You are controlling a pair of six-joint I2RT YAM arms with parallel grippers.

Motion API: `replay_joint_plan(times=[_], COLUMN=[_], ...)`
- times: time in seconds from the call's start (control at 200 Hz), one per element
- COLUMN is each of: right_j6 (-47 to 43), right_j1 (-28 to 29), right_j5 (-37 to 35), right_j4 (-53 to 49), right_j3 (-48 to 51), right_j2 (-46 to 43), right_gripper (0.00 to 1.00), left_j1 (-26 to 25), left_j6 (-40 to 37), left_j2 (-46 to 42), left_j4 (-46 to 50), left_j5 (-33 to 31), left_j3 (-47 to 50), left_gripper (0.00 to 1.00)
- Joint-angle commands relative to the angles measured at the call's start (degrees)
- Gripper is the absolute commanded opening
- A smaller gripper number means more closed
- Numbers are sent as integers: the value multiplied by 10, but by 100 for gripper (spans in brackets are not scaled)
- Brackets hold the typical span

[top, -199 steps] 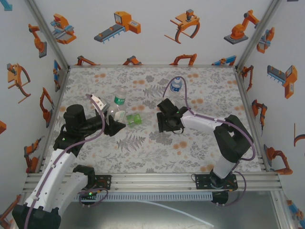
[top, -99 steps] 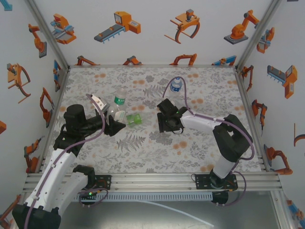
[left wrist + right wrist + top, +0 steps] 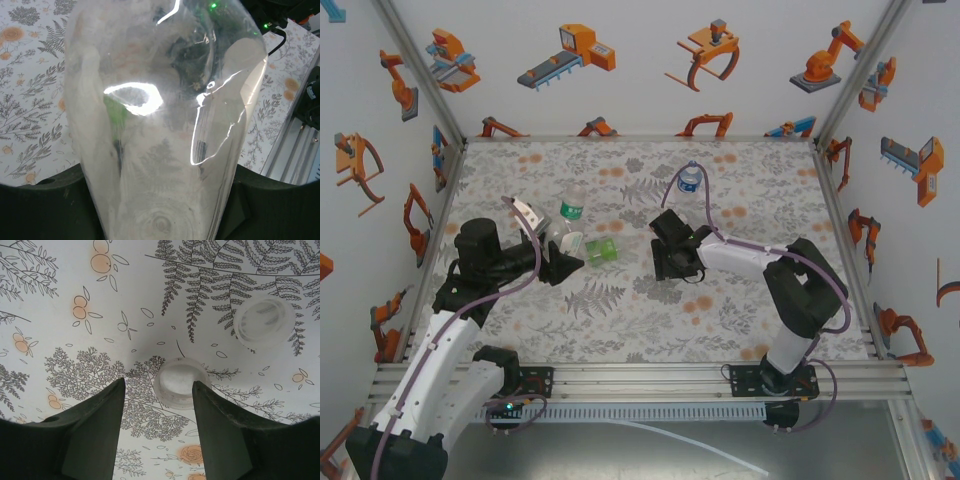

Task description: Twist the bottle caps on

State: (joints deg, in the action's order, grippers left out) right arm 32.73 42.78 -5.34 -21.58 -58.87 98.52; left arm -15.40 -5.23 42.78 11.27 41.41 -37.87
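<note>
Low in the right wrist view, our right fingers (image 3: pixel 95 435) stand apart astride a whitish cap (image 3: pixel 181 381) on the tabletop (image 3: pixel 135 280), poised to pinch it, while our left fingers (image 3: pixel 45 210) clamp the clear bottle (image 3: pixel 165 125) steady for capping.

This is a robotics laboratory test cell rather than a home or a shop. The work table is boxed in on three sides by plain white wall panels (image 3: pixel 640 90) printed with orange cartoon drawings of robot arms and grippers (image 3: pixel 568 52). The panels sit in a frame of silver aluminium profile posts (image 3: pixel 420 68). A pale cloth printed with grey ferns and orange flowers (image 3: pixel 620 330) covers the table top. A white-and-black left robot arm (image 3: pixel 430 350) and a matching right robot arm (image 3: pixel 800 290) are bolted to a ribbed aluminium rail (image 3: pixel 640 378) at the near edge. Purple cables (image 3: pixel 745 244) run along them.
</note>
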Motion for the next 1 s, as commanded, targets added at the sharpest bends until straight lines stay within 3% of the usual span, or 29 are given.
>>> replay_joint_plan(times=[0.0, 0.22, 0.996], right_j6=[-8, -16, -22], right_j1=[-3, -3, -3], right_j5=[-5, -17, -37], right_j4=[-6, -25, -34], right_j3=[-6, -19, -9], right_j2=[-17, -25, -30], right_gripper=[53, 58, 59], left_j1=[-2, -2, -3], left_j6=[-13, -14, -13], left_j2=[1, 3, 4], left_j4=[1, 2, 2], left_j5=[11, 13, 17], left_j3=[-10, -10, -11], left_gripper=[0, 0, 0])
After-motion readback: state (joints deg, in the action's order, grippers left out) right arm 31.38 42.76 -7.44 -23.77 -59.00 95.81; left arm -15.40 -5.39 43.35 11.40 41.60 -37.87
